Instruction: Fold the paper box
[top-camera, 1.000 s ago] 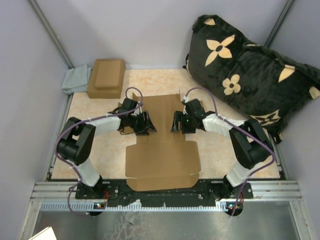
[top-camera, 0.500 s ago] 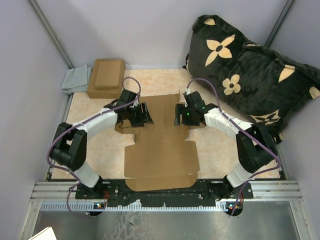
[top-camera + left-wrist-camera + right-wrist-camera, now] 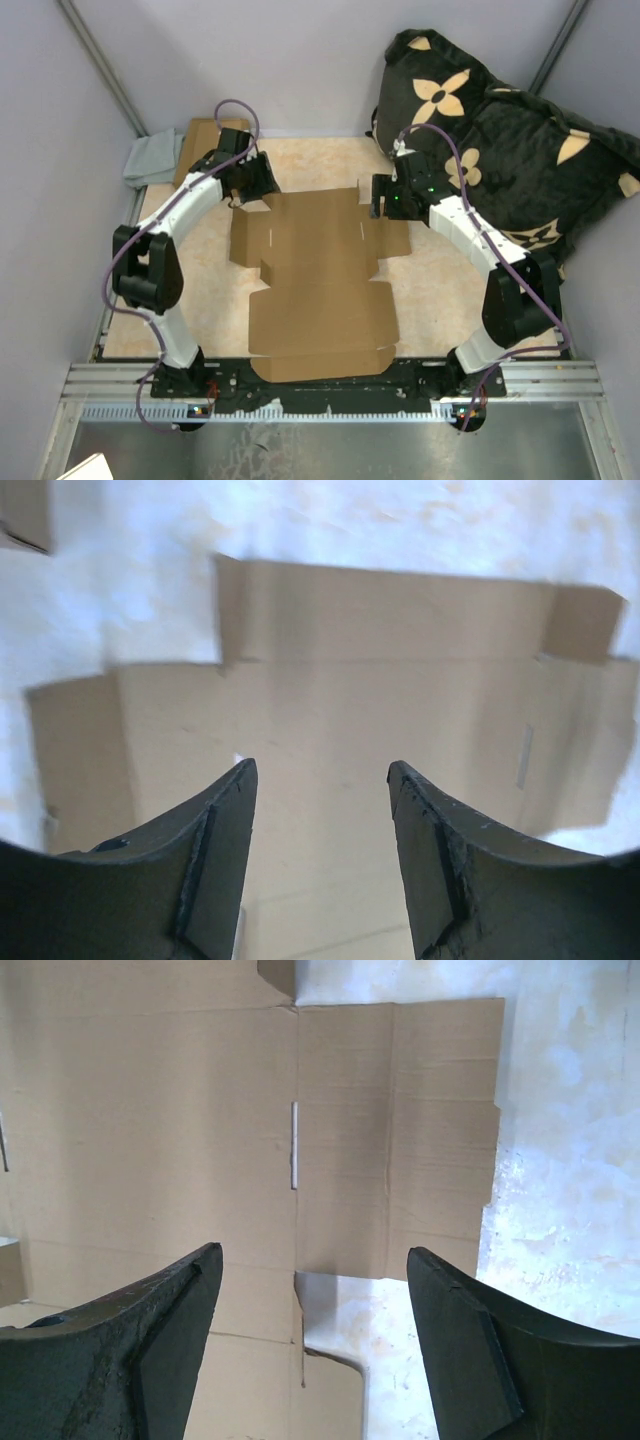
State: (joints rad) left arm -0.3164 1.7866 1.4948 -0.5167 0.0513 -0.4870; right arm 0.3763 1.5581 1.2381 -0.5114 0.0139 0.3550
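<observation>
The paper box (image 3: 320,270) is a flat brown die-cut cardboard sheet lying unfolded in the middle of the table, its side flaps spread out. My left gripper (image 3: 256,188) hovers at the sheet's far left corner, open and holding nothing. In the left wrist view the sheet (image 3: 340,690) lies beyond the open left gripper (image 3: 322,770). My right gripper (image 3: 382,198) hangs over the far right corner, also open and empty. The right wrist view looks down on the right flap (image 3: 400,1130) and a slit, with the right gripper (image 3: 315,1252) above them.
Two stacked small brown boxes (image 3: 198,140) and a grey cloth (image 3: 152,160) sit at the back left, partly behind the left arm. A big black pillow (image 3: 500,140) with tan flowers leans at the back right. Grey walls close in the table; a metal rail (image 3: 330,385) runs along the near edge.
Both arms have swung from over the sheet's middle out to its far corners. The side flaps that the grippers covered now show lying flat.
</observation>
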